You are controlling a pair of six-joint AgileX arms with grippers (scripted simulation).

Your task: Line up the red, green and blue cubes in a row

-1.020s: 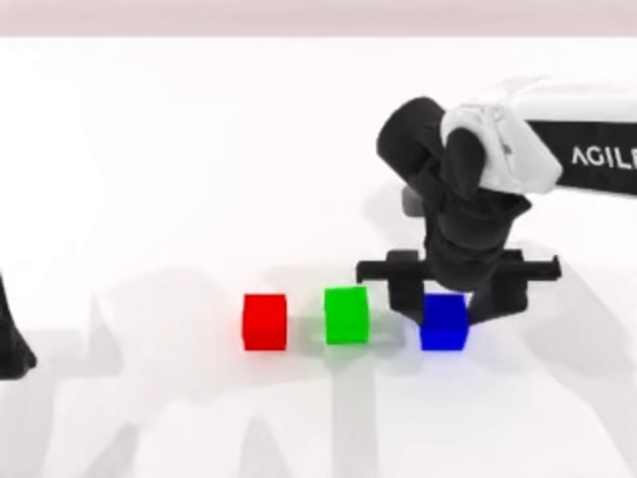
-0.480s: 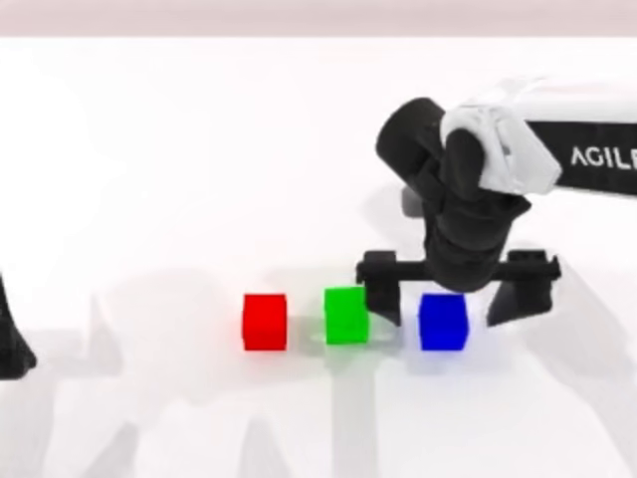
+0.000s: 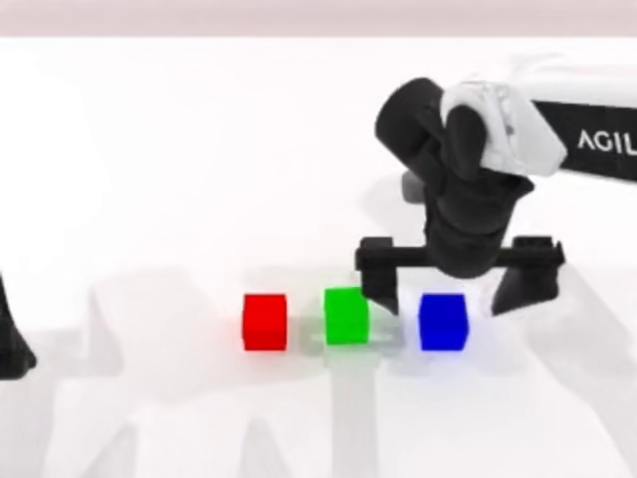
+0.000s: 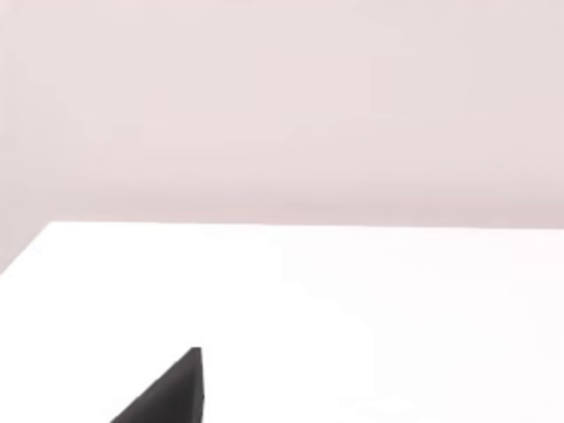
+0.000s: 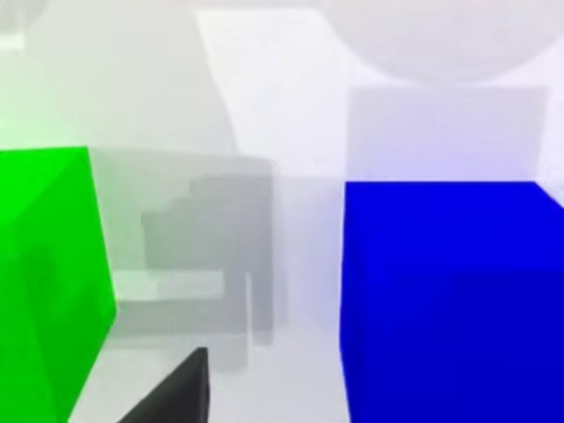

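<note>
Three cubes sit in a row near the table's front: the red cube (image 3: 265,321) on the left, the green cube (image 3: 346,315) in the middle, the blue cube (image 3: 442,321) on the right. My right gripper (image 3: 453,287) hovers just behind the blue cube, open wide, one finger near the green cube and the other beyond the blue one, touching neither. The right wrist view shows the green cube (image 5: 44,282) and blue cube (image 5: 449,300) up close, with one dark fingertip (image 5: 176,392) between them. My left arm (image 3: 10,349) is parked at the left edge.
The white table (image 3: 199,179) stretches behind and to the left of the row. The right arm's white and black body (image 3: 478,169) hangs over the area behind the blue cube. The left wrist view shows only bare table (image 4: 352,308) and a plain wall.
My right gripper's fingers have spread apart from the blue cube's sides, letting it go, and the gripper has drawn back slightly. The three cubes have not moved.
</note>
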